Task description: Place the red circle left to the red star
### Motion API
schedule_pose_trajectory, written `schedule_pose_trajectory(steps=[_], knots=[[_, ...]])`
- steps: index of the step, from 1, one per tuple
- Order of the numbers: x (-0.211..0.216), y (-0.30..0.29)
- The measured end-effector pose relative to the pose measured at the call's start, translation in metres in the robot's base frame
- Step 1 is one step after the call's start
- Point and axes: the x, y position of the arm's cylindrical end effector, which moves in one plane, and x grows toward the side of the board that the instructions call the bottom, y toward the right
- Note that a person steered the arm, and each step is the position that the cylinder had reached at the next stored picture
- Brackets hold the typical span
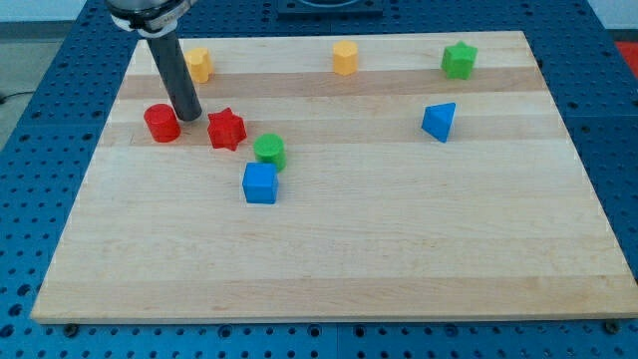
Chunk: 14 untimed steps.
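The red circle [161, 123] lies at the view's left on the wooden board [329, 249]. The red star [226, 129] lies just to its right, a small gap apart. My tip [189, 119] stands on the board in that gap, between the red circle and the red star, close to both. The dark rod rises from it toward the view's top left.
A green circle [269, 151] and a blue cube [260, 183] lie right below the red star. A yellow block [198, 64] sits behind the rod, a yellow hexagon [345, 57] at the top middle, a green star [459, 60] top right, a blue triangle [439, 122] at right.
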Motion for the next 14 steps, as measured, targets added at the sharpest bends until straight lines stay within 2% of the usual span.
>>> schedule_pose_trajectory(steps=[1,3,6,9,14], knots=[[-0.005,-0.006],[0.004,-0.066],[0.005,-0.068],[0.030,-0.046],[0.026,-0.047]])
